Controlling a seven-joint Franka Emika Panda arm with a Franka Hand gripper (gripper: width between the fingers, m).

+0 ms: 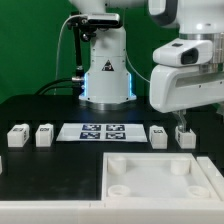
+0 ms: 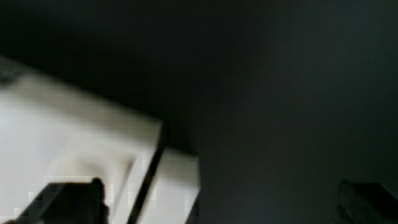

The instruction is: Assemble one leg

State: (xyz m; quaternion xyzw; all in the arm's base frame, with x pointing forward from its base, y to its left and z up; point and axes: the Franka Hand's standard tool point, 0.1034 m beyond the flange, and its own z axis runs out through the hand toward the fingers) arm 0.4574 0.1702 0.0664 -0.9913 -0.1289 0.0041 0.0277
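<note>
On the black worktop (image 1: 40,112), far-left leg (image 1: 17,137) and second leg (image 1: 44,134) sit mid-left, marker board (image 1: 103,130) at centre, third leg (image 1: 158,134) beyond; at mid-right the hand (image 1: 182,126), fingers spread wide, hangs to the right of the rightmost leg (image 1: 186,138).

Legs: four, alike; leg one (image 1: 17,137); leg two (image 1: 44,134); leg three (image 1: 158,134); leg four (image 1: 187,139); large white tray-like part (image 1: 150,198): one; marker board (image 1: 72,131): one, four tags on it; robot arm (image 1: 185,80): one; gripper (image 1: 183,127): one; fingers (image 2: 71,200): two
</note>
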